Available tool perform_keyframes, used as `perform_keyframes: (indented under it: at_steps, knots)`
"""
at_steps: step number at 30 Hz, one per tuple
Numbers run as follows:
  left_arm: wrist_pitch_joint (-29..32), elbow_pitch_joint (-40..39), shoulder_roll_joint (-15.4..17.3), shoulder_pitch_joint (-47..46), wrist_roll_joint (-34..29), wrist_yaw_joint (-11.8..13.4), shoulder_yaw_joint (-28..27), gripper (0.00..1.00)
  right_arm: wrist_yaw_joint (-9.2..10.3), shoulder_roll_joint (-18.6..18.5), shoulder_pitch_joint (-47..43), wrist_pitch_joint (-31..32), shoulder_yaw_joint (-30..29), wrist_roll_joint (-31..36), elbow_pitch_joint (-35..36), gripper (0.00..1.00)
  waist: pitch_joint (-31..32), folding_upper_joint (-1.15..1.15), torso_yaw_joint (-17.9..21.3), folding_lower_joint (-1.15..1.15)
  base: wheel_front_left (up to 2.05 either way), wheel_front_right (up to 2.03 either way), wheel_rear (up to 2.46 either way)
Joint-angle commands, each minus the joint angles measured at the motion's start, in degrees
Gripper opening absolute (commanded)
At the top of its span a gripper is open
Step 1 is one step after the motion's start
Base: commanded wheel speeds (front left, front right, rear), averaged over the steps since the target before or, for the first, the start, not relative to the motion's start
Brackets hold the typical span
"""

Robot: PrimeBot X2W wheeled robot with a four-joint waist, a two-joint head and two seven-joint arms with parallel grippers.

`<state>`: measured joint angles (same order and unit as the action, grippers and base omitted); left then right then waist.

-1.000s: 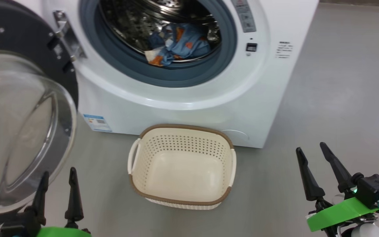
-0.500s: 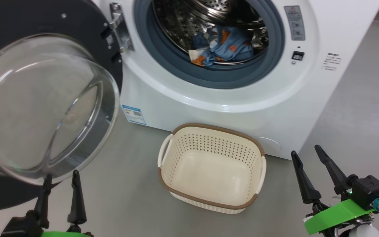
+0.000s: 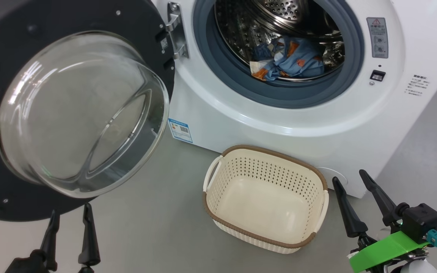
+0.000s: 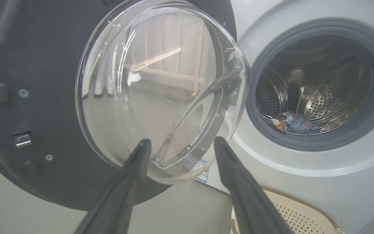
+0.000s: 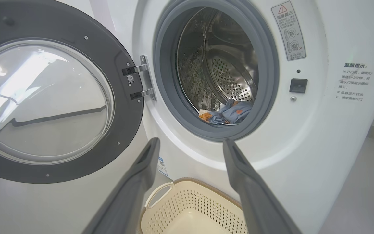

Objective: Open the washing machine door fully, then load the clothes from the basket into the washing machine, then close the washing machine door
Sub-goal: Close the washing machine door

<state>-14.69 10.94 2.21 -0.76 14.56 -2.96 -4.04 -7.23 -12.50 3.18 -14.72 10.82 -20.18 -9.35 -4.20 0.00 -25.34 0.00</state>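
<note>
Clothes [image 3: 288, 58] lie bunched low in the drum [image 3: 241, 34] of the washing machine [image 3: 264, 125]. Washing machine door [image 3: 70, 19] stands swung open leftward, its left edge cut off; its glass bowl [image 3: 82, 113] bulges just ahead of the left claw [image 3: 70, 210]. Basket [image 3: 268, 168] sits on the floor [image 3: 157, 212] below the opening. Left and right claw [image 3: 348, 175] spread wide, gripping nothing. Print on the blue sticker [image 3: 180, 130] and warning label [image 3: 378, 37] is illegible.

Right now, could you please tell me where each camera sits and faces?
Head view: on the head, looking down at washing machine, basket, open door; left gripper, right gripper below.
Left wrist view: on the left wrist, facing the door's glass; its fingers rise.
Right wrist view: right wrist, facing the drum; its fingers rise.
Shared by both wrists: clothes in drum.
</note>
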Motion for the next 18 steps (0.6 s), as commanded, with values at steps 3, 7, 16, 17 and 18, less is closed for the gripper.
perform_keyframes:
  at_steps: [3, 7, 16, 17, 18]
  knots:
    - [-0.31, -2.1, 0.67, -0.28, 0.41, 0.48, -1.72, 1.0, -0.25, -0.91, 1.19, -0.28, 1.27, -0.36, 1.02, 1.0, 0.53, 0.0, -0.9, 0.0, 0.0, 0.0, 0.0]
    - [-0.31, -2.34, 0.67, 0.11, 0.42, 0.71, -1.78, 1.0, -0.25, -0.89, 1.06, -0.28, 1.44, -0.42, 0.95, 1.0, 0.85, 0.0, -1.26, 0.0, 0.0, 0.0, 0.0]
    - [-0.31, -2.84, 0.67, 0.77, 0.34, 0.89, -1.96, 1.0, -0.25, -0.89, 0.6, -0.28, 1.65, -0.57, 0.88, 1.0, 1.27, 0.0, -2.15, 0.0, 0.0, 0.0, 0.0]
    - [-0.31, -2.88, 0.67, 0.77, 0.37, 0.92, -1.98, 1.0, -0.25, -0.86, 0.57, -0.28, 1.66, -0.57, 0.87, 1.0, 1.3, 0.0, -2.2, 0.0, 0.0, 0.0, 0.0]
    - [-0.31, -2.98, 0.67, 0.78, 0.42, 0.98, -2.01, 1.0, -0.25, -0.83, 0.54, -0.28, 1.67, -0.58, 0.87, 1.0, 1.36, 0.0, -2.23, 0.0, 0.0, 0.0, 0.0]
